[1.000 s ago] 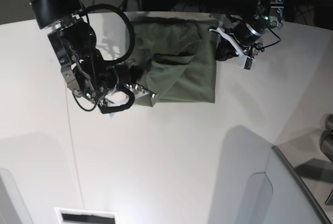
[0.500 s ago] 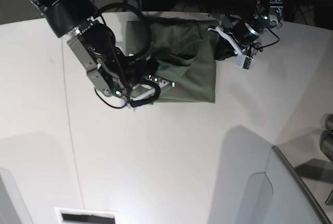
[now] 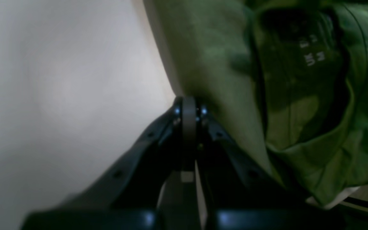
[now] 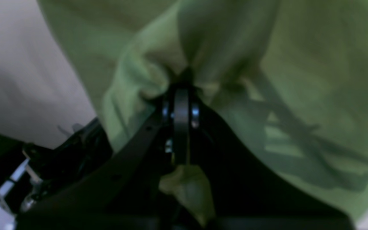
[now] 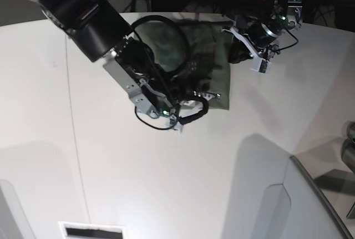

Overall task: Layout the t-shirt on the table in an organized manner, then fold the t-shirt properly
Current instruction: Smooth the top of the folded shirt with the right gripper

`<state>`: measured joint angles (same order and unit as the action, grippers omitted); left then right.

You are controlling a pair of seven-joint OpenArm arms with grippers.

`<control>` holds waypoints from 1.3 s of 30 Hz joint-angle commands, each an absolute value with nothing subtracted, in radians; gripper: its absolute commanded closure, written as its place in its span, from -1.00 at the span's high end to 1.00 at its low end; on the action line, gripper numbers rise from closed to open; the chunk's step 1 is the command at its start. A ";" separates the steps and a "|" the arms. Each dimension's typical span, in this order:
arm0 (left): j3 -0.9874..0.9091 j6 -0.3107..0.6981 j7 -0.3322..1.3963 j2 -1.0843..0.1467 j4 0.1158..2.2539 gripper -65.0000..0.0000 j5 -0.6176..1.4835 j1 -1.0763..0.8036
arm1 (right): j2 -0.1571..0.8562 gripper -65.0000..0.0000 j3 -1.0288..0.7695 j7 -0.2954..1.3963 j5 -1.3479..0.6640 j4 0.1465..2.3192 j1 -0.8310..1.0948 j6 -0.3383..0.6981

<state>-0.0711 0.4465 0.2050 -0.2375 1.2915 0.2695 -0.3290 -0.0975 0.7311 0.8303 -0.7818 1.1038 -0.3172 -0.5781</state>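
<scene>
The t-shirt (image 5: 213, 56) is lying near the far curved edge of the surface (image 5: 166, 178), already gathered into a compact, roughly rectangular bundle. The right end effector (image 4: 182, 83) is clamping a bunched pinch of the olive cloth; in the right wrist view the fabric is puckering around its closed tips and a scrap is hanging down between the jaw arms. In the base view this arm is reaching across the near part of the shirt, probably so that the layer it is carrying is travelling over the rest of the shirt as a fold.

The left end effector (image 3: 188, 105) is sitting with its jaws together at the shirt's side edge, just beside the open collar (image 3: 302, 86), where the small white neck print is showing. Whether a thin edge of cloth is caught between its tips cannot be told from these views. Its placement looks like an anchor, pinning that edge so the shirt is not sliding while the other arm is pulling.
</scene>
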 commanded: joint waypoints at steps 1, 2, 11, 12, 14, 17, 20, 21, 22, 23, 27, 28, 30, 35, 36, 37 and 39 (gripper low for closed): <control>-0.076 0.443 0.262 -0.255 1.300 -1.00 0.243 -0.351 | -0.116 -1.00 0.736 0.808 -0.780 1.090 -0.357 -0.558; -0.091 0.443 0.260 -0.266 1.314 -1.00 0.248 -0.367 | -0.120 -1.00 0.743 0.794 -0.780 1.061 -0.369 -0.539; -0.266 0.447 0.263 -0.272 1.437 -1.00 0.243 -0.438 | -0.131 -1.00 0.740 0.742 -0.782 1.029 -0.406 -0.351; -0.275 0.449 0.263 -0.272 1.440 -1.00 0.242 -0.438 | -0.131 -1.00 0.740 0.743 -0.788 1.050 -0.403 -0.318; -0.295 0.449 0.263 -0.272 1.440 -1.00 0.242 -0.452 | -0.124 -1.00 0.739 0.750 -0.834 1.106 -0.400 -0.269; -0.320 0.449 0.263 -0.274 1.442 -1.00 0.242 -0.461 | -0.048 -1.00 0.740 0.782 -0.906 1.222 -0.378 -0.282; -0.364 0.450 0.259 -0.274 1.442 -1.00 0.243 -0.489 | 0.025 -1.00 0.740 0.889 -0.934 1.395 -0.335 -0.407; -0.380 0.453 0.259 -0.274 1.442 -1.00 0.242 -0.496 | 0.044 -1.00 0.740 0.920 -0.934 1.454 -0.309 -0.464; -0.394 0.472 0.259 -0.274 1.442 -1.00 0.242 -0.499 | 0.056 -1.00 0.743 0.943 -0.932 1.504 -0.285 -0.513; -0.417 0.504 0.259 -0.274 1.442 -1.00 0.242 -0.509 | 0.064 -1.00 0.743 0.964 -0.932 1.547 -0.254 -0.555; -0.484 0.582 0.259 -0.268 1.442 -1.00 0.242 -0.513 | 0.082 -1.00 0.740 0.978 -0.928 1.592 -0.150 -0.588; -0.490 0.585 0.259 -0.268 1.443 -1.00 0.242 -0.515 | 0.087 -1.00 0.740 0.978 -0.914 1.592 -0.130 -0.591; -0.493 0.585 0.259 -0.271 1.438 -1.00 0.242 -0.515 | 0.111 -1.00 0.730 0.974 -0.891 1.598 -0.084 -0.591; -0.487 0.585 0.259 -0.271 1.440 -1.00 0.242 -0.509 | 0.136 -1.00 0.723 0.924 -0.888 1.587 -0.028 -0.587; -0.486 0.585 0.260 -0.268 1.442 -1.00 0.242 -0.507 | 0.137 -1.00 0.723 0.917 -0.888 1.577 -0.025 -0.587; -0.486 0.585 0.260 -0.266 1.442 -1.00 0.242 -0.506 | 0.137 -1.00 0.723 0.911 -0.888 1.561 -0.025 -0.587; -0.481 0.587 0.262 -0.265 1.442 -1.00 0.242 -0.498 | 0.131 -1.00 0.725 0.909 -0.886 1.515 -0.028 -0.585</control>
